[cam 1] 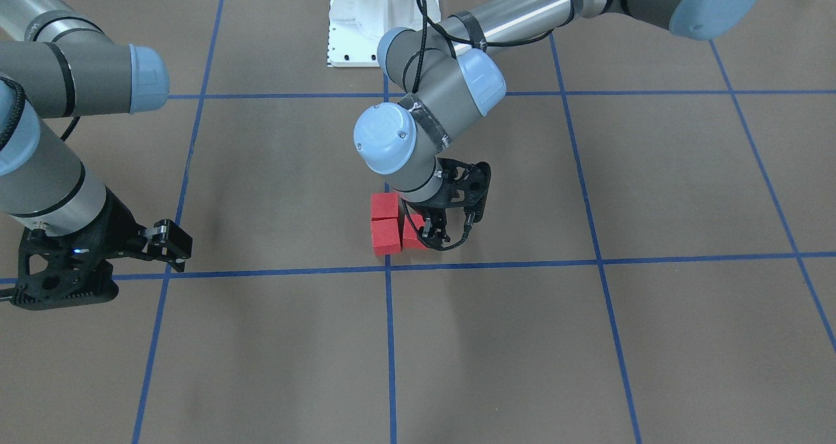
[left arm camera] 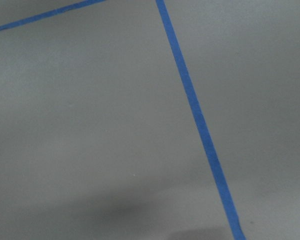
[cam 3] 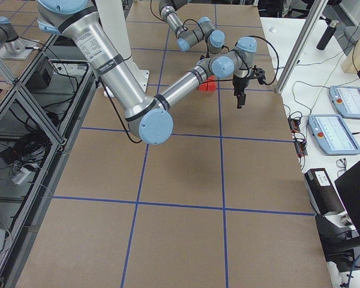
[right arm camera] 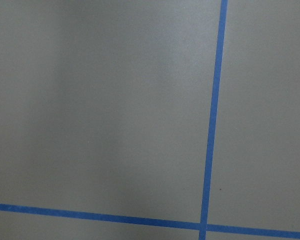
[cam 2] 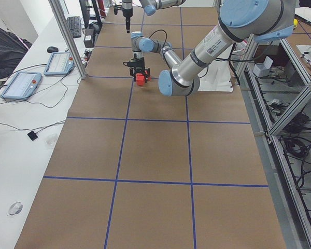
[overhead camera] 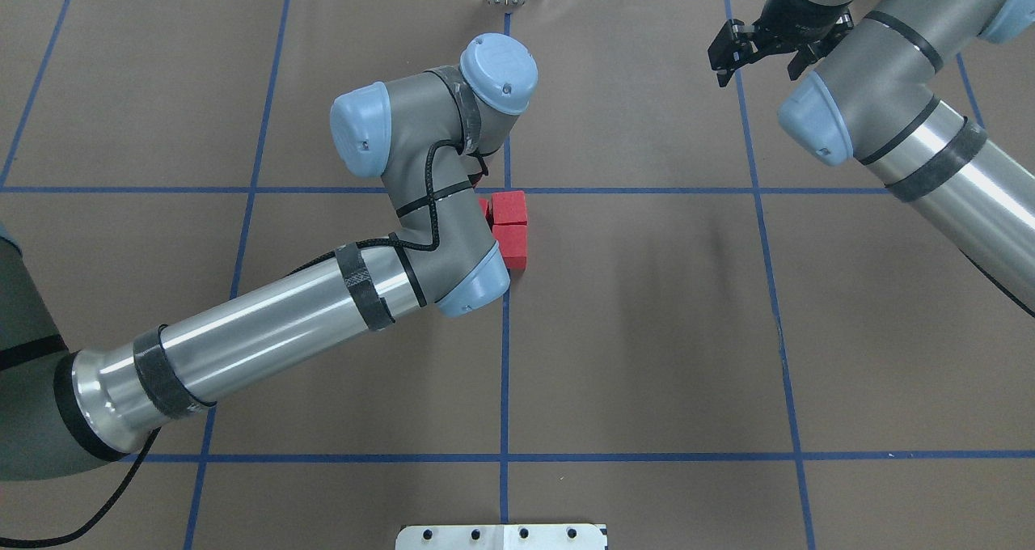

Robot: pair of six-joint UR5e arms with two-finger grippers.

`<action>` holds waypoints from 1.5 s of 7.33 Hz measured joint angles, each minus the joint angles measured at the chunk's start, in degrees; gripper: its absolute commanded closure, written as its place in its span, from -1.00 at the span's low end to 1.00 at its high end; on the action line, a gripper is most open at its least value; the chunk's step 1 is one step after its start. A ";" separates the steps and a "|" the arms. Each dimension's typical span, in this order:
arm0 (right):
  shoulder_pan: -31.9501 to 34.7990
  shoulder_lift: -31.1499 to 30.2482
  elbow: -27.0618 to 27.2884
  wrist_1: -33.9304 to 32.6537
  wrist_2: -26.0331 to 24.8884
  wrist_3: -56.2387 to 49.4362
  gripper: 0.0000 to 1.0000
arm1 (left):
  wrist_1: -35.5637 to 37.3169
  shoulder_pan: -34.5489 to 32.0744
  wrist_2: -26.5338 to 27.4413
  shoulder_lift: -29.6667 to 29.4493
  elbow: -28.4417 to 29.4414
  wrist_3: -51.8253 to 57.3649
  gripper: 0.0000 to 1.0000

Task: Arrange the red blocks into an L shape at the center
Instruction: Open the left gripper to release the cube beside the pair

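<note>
The front-facing view told the most. In it the three red blocks (cam 1: 385,236) sat just above the center (cam 1: 389,268), the crossing of blue tape lines (cam 1: 588,261) in the middle of the brown worktop (cam 1: 686,183). Two blocks lay one above the other in the frame, touching, on the vertical line. The third block (cam 1: 411,232) lay against the right side of the lower one, so the group read as an L. The left hand (cam 1: 434,234) stood over the right part of that third block with its fingers down at it. Whether they pressed the block or stood free of it, I could not tell.

The overhead view hid this. There the left arm's wrist covered the hand wholly and left only a red sliver of the third block, just below the crossing and to the left of the pair's upper block.

The right hand (cam 1: 173,240) hung at the lower left of the front-facing view, well apart from the blocks and beside a tape line. In the overhead view it was at the upper right. That view showed plainly that its fingers were apart.

The exterior right view gave the blocks only as a small red patch beside the near arm. The exterior left view showed red under the left hand. Both wrist views gave only brown worktop and blue tape, the right one with a crossing at its lower edge.
</note>
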 measured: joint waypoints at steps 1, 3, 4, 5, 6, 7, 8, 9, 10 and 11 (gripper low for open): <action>0.03 -0.01 -0.01 0.00 0.00 0.00 -0.98 | 0.03 0.66 0.01 0.35 -0.05 0.14 1.00; 0.11 -0.02 -0.01 0.00 0.00 0.00 -0.98 | 0.04 1.17 -0.05 0.43 -0.09 0.11 1.00; 0.16 -0.02 -0.02 0.00 0.00 0.00 -0.98 | 0.04 1.20 -0.09 0.37 -0.09 0.12 1.00; 0.27 -0.02 -0.02 0.00 0.00 -0.03 -0.98 | 0.04 1.20 -0.13 0.34 -0.25 0.14 1.00; 0.41 -0.02 -0.02 0.00 0.00 -0.11 -0.98 | 0.04 1.19 -0.18 0.31 -0.67 0.10 1.00; 0.52 -0.03 -0.02 0.00 0.00 -0.15 -0.98 | 0.04 1.16 -0.20 0.31 -1.12 -0.01 1.00; 0.55 -0.01 -0.02 0.00 0.00 -0.17 -0.98 | -0.02 1.07 -0.21 0.31 -1.31 -0.23 1.00; 0.58 0.03 -0.02 0.00 0.00 -0.17 -0.98 | -0.15 0.91 -0.24 0.30 -1.32 -0.42 1.00; 0.58 0.05 -0.02 0.00 0.00 -0.18 -0.98 | -0.35 0.73 -0.25 0.30 -1.30 -0.48 1.00; 0.58 0.06 -0.02 0.00 0.00 -0.17 -0.98 | -0.80 0.67 -0.24 0.30 -1.28 -0.53 1.00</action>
